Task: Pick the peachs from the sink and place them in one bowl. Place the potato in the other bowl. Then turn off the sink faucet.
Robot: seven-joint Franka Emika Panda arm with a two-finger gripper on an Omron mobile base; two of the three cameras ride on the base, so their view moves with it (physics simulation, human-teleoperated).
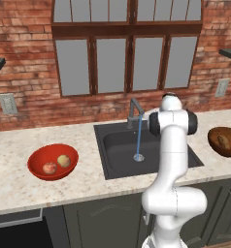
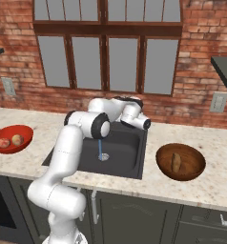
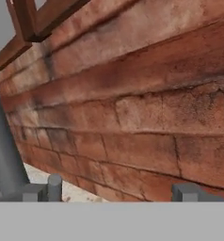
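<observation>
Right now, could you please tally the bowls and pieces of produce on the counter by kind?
Shallow bowls: 2, glossy red bowl, dark brown wooden bowl
Small round peaches: 2, reddish-pink peach, yellow-orange peach
Oblong tan-brown potato: 1
Total: 5

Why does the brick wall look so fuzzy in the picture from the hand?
Hand view: the camera sits very close to the brick wall, so its bricks look big and smeary. Left and right base views: the wall is farther off, bricks crisp, and the red bowl shines glossy.
</observation>
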